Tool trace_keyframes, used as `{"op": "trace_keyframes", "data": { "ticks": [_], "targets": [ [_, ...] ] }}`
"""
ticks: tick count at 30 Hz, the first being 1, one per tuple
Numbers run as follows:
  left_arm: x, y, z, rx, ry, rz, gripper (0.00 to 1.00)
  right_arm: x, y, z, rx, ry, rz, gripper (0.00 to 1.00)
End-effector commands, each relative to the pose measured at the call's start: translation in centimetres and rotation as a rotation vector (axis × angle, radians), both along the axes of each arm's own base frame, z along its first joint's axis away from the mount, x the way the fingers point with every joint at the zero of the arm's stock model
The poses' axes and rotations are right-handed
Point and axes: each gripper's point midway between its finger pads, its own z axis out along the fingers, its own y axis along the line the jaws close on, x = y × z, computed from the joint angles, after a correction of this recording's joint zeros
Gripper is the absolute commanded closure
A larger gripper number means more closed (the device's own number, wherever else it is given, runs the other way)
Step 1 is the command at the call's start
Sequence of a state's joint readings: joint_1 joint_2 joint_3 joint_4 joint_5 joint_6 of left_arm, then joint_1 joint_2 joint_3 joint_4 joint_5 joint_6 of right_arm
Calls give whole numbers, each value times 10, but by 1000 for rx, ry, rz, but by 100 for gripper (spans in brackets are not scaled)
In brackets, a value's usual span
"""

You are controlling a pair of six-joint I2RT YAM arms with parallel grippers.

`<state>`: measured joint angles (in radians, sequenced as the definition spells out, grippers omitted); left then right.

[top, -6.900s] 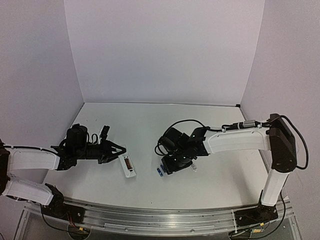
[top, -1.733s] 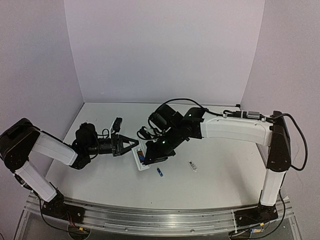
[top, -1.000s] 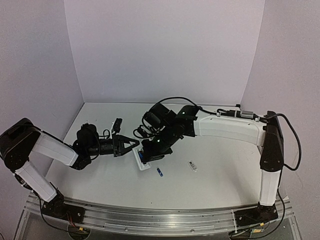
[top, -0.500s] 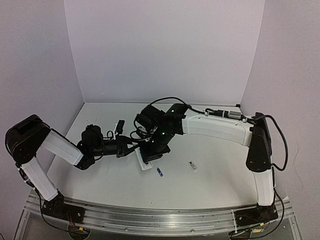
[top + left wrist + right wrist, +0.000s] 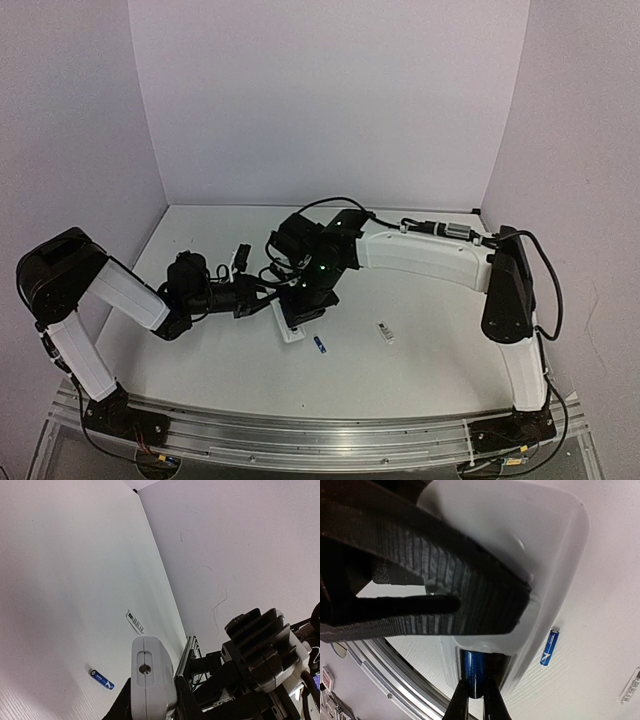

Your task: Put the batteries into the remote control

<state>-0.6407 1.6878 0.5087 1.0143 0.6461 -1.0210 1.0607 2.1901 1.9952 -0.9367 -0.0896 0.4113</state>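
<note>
The white remote control (image 5: 291,327) is held back-up above the table, its end clamped in my left gripper (image 5: 266,296). In the left wrist view the remote (image 5: 149,675) fills the shut left gripper (image 5: 152,702). My right gripper (image 5: 302,303) is over the remote. In the right wrist view it (image 5: 474,700) is shut on a blue battery (image 5: 474,672), whose end sits in the battery recess of the remote (image 5: 530,535). A second blue battery (image 5: 320,344) lies loose on the table just right of the remote, also seen in both wrist views (image 5: 102,679) (image 5: 549,647).
The small white cover piece (image 5: 385,331) lies on the table right of the loose battery, also in the left wrist view (image 5: 135,622). The left gripper's ribbed finger (image 5: 445,580) crosses over the remote. The metal rail (image 5: 300,430) runs along the table's near edge.
The left gripper brought the remote rightward to the table's middle. The right gripper took one battery from the table and moved left over the remote, bringing the battery to the recess.
</note>
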Motion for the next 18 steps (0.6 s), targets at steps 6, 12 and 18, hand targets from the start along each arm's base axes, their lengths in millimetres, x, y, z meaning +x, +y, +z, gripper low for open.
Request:
{"op": "trace_keyframes", "data": {
  "ticks": [6,12,18],
  "targets": [
    [-49,-30,85,-203,-161,-250,100,45,67,24,264,-178,-21,87],
    [-49,-30,82,-206,-148,-254,100,45,66,21,263,-175,-34,87],
    [-42,-29,79,-170,-139,-208,100,48,54,25,241,-203,-66,86]
  ]
}}
